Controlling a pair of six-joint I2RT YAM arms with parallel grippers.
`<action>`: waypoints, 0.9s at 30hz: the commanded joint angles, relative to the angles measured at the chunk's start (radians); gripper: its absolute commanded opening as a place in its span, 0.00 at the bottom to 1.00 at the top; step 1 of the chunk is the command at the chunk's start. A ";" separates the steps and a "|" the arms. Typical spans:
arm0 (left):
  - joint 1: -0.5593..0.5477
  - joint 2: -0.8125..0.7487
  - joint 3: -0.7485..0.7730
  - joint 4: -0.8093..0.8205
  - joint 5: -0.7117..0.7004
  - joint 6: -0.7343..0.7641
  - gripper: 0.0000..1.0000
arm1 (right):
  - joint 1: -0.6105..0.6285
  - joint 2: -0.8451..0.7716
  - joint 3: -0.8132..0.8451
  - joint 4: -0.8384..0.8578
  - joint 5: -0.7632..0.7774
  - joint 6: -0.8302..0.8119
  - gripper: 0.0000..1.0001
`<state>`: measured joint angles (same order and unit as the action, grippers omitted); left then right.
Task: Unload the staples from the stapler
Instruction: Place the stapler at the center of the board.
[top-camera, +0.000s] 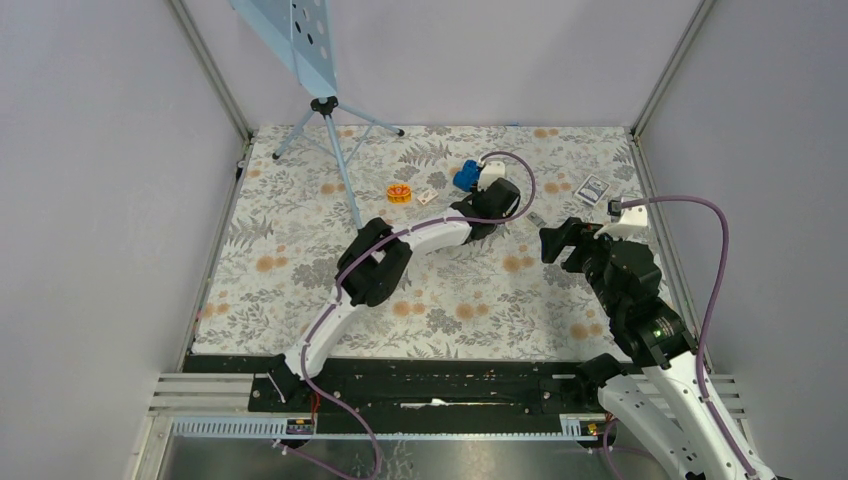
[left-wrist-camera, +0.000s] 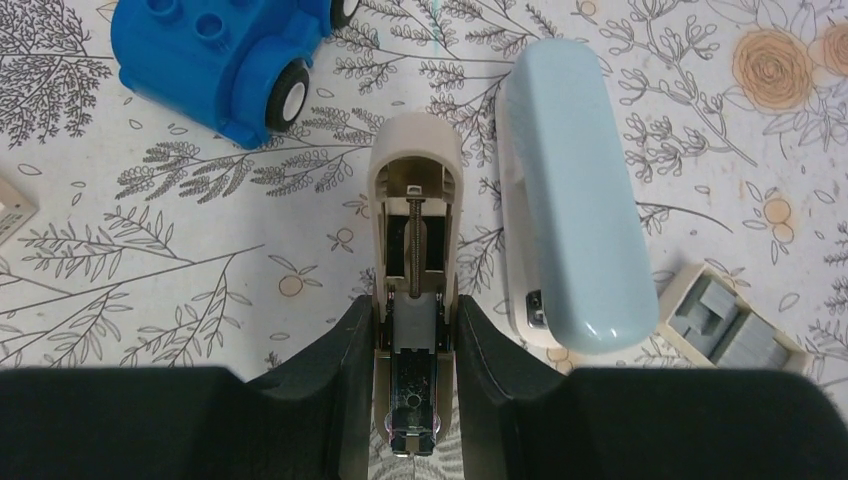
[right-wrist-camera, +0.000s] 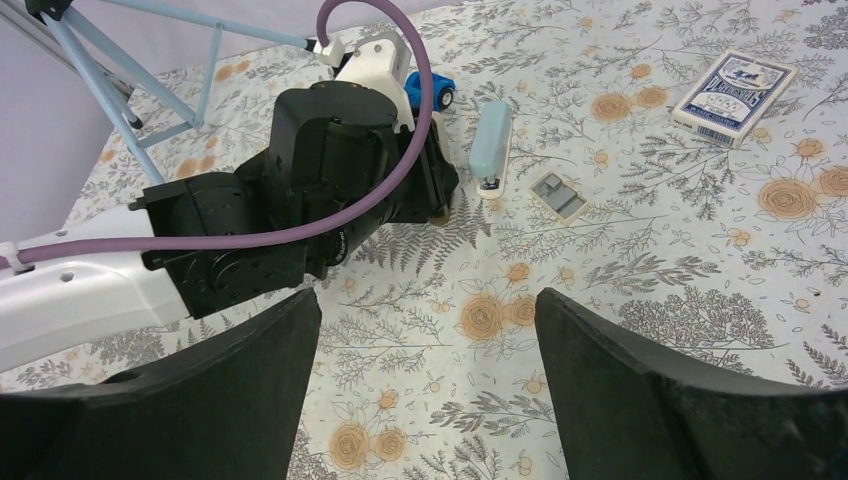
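Observation:
The stapler is open. Its beige magazine part (left-wrist-camera: 415, 190) lies on the flowered cloth with its spring rod and white pusher showing, and my left gripper (left-wrist-camera: 415, 312) is shut on its near end. No strip shows in the channel. A second, light-blue stapler (left-wrist-camera: 575, 200) lies alongside on the right. Grey staples (left-wrist-camera: 735, 335) sit in strips in a small beige tray (right-wrist-camera: 558, 196) right of the light-blue stapler. My right gripper (right-wrist-camera: 428, 300) hangs open over bare cloth, nearer than the stapler (right-wrist-camera: 491, 146), with nothing between its fingers. From above, the left gripper (top-camera: 495, 205) is mid-table and the right gripper (top-camera: 560, 240) to its right.
A blue toy car (left-wrist-camera: 220, 60) stands just beyond the stapler on the left. A small white box (top-camera: 428, 197) and an orange object (top-camera: 400, 193) lie further left. A card deck (right-wrist-camera: 733, 97) is at the far right. A tripod (top-camera: 335, 150) stands at the back left.

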<state>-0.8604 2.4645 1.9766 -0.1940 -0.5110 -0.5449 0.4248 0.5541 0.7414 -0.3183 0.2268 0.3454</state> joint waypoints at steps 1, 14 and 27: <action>0.016 0.050 0.077 -0.002 -0.027 -0.024 0.00 | 0.000 -0.002 0.038 -0.003 0.023 -0.003 0.86; 0.028 0.104 0.144 -0.009 0.031 -0.021 0.35 | 0.000 0.011 0.041 -0.022 0.013 -0.010 0.87; 0.029 0.062 0.110 -0.010 0.046 -0.022 0.48 | 0.000 0.012 0.054 -0.033 0.013 0.005 0.87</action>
<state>-0.8368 2.5584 2.0926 -0.1894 -0.4862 -0.5591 0.4248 0.5655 0.7433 -0.3592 0.2256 0.3454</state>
